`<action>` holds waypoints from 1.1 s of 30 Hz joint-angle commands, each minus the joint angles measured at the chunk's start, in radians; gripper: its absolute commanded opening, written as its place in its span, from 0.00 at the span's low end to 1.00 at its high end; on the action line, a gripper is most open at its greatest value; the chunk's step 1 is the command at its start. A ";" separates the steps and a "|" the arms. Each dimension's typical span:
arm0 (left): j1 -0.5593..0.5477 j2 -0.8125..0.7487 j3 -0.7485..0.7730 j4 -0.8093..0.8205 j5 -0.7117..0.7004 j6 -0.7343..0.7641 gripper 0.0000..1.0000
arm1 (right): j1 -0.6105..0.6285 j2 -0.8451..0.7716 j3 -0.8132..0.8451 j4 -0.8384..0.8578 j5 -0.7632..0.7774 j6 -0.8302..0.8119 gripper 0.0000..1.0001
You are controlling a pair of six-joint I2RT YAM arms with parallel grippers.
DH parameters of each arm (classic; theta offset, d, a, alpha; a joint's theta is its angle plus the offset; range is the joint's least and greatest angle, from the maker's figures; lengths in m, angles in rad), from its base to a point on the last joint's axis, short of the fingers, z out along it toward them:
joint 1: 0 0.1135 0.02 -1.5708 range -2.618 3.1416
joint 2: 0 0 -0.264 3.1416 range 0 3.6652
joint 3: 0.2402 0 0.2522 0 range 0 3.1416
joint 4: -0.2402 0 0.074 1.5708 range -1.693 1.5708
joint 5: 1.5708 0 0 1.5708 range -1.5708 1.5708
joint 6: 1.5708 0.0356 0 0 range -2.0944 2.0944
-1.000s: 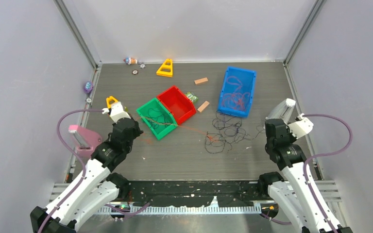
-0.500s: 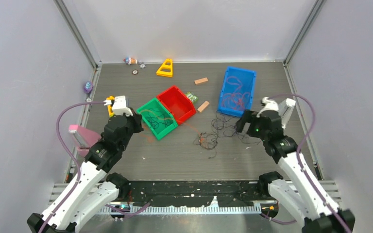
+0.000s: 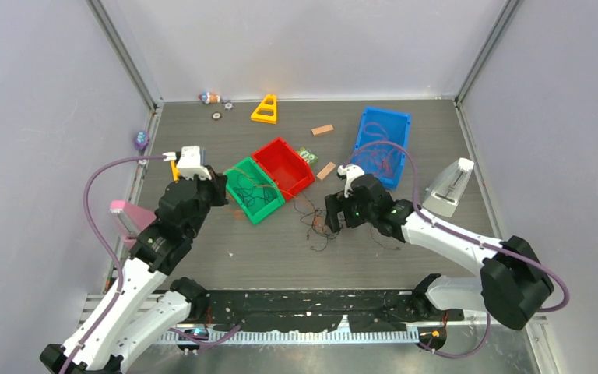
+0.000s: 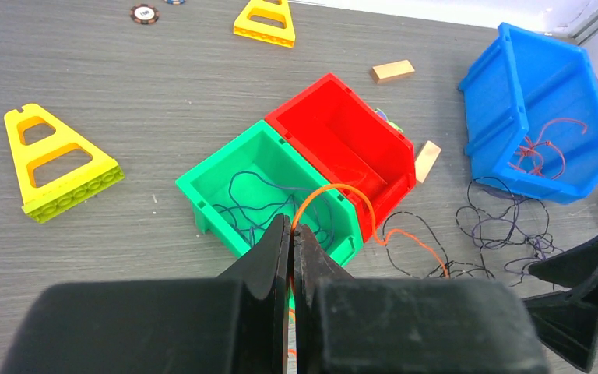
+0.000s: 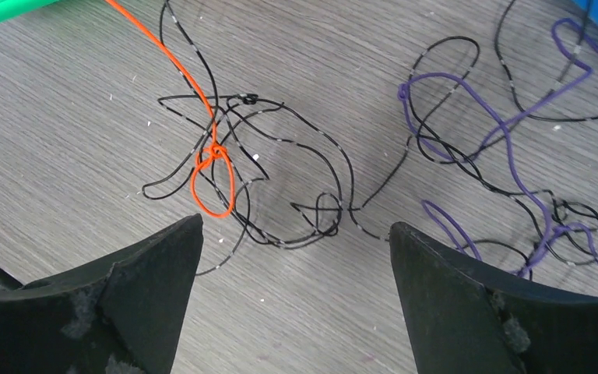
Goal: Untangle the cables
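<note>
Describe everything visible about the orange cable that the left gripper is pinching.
The orange cable is a very thin, flexible string. One stretch is pinched in the shut left gripper. It arcs up past the green bin, then trails along the table to a small knot with a closed loop, where black cable tangles through it. The open right gripper hovers over that knot without touching.

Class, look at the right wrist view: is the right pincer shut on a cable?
No: the right pincer stands wide open, and the tangled cables lie loose on the table below its gap.
</note>
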 commanded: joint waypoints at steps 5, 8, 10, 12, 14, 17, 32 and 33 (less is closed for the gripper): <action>0.003 0.023 0.025 -0.007 0.014 -0.008 0.00 | 0.025 0.108 0.092 0.161 -0.052 -0.035 0.73; 0.003 0.027 0.026 -0.010 0.002 0.000 0.00 | 0.033 0.180 0.143 0.160 -0.057 -0.059 0.63; 0.003 0.029 0.027 -0.013 -0.009 0.007 0.00 | 0.038 0.225 0.170 0.154 -0.060 -0.073 0.56; 0.003 0.030 0.030 -0.021 -0.019 0.014 0.00 | 0.044 0.268 0.192 0.144 -0.064 -0.081 0.53; 0.003 0.030 0.032 -0.032 -0.035 0.019 0.00 | 0.053 0.296 0.202 0.138 -0.059 -0.087 0.47; 0.003 0.025 0.026 -0.045 -0.064 0.016 0.00 | 0.058 0.311 0.203 0.133 -0.058 -0.085 0.39; 0.003 0.002 -0.025 -0.079 -0.066 -0.012 0.00 | 0.058 0.196 0.125 0.167 -0.073 -0.054 0.05; 0.004 0.005 -0.031 -0.077 -0.056 -0.018 0.00 | 0.058 0.174 0.118 0.182 -0.076 -0.057 0.05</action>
